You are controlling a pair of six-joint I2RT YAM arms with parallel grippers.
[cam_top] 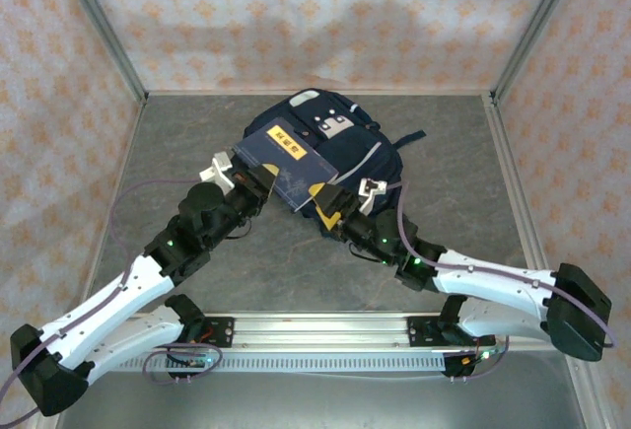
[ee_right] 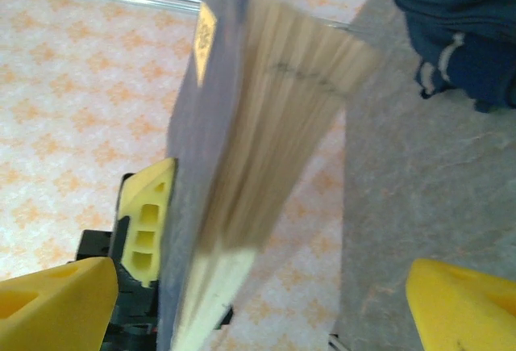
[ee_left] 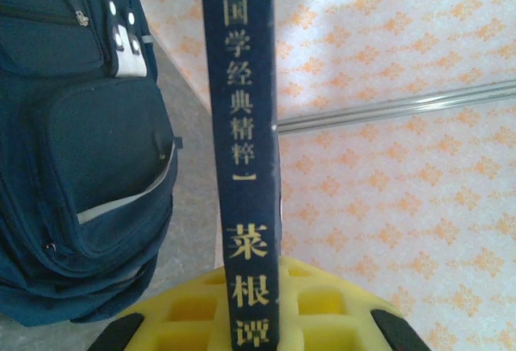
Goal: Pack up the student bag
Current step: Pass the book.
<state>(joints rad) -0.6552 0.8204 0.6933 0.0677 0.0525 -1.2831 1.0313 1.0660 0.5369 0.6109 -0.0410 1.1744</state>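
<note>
Over the backpack, the left gripper is clamped on a navy book, while the right gripper holds its jaws wide apart at the page edge.

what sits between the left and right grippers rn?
The navy book, over the student bag: left gripper shut on one edge, right gripper open around the adjacent one. Shows in the top view.

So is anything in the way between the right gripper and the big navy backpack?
Partly: the dark blue book with gold lettering, clamped in the left gripper, stands between the open jaws of the right gripper; the navy fabric backpack lies just beyond.
</note>
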